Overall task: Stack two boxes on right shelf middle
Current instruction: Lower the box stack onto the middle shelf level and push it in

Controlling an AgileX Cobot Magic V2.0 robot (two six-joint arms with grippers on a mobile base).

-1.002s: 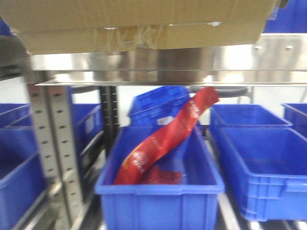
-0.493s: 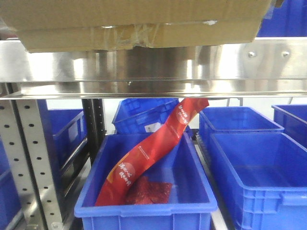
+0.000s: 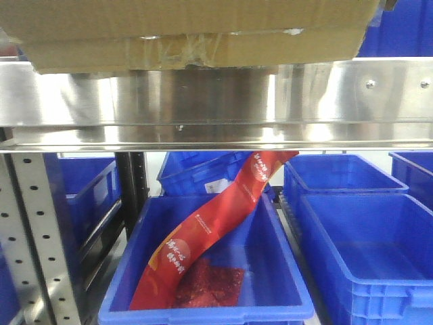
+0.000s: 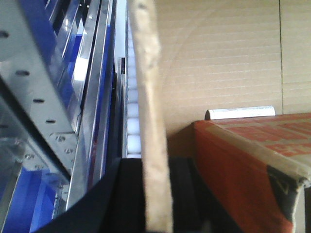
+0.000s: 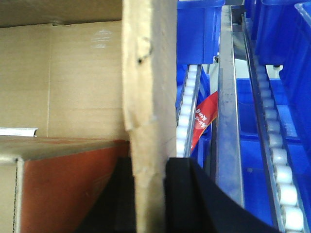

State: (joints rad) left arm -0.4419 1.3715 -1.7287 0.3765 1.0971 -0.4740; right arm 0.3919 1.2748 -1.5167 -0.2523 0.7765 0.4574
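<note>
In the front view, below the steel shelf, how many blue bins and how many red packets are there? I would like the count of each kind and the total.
Under the shelf, front view:
Blue bins: 6 clearly seen
Red packets: 2
Total: 8

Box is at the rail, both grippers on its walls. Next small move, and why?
Probably ease the box forward past the front rail. The left gripper and right gripper each clamp a side wall, and its taped bottom edge shows right at the rail's top.
</note>
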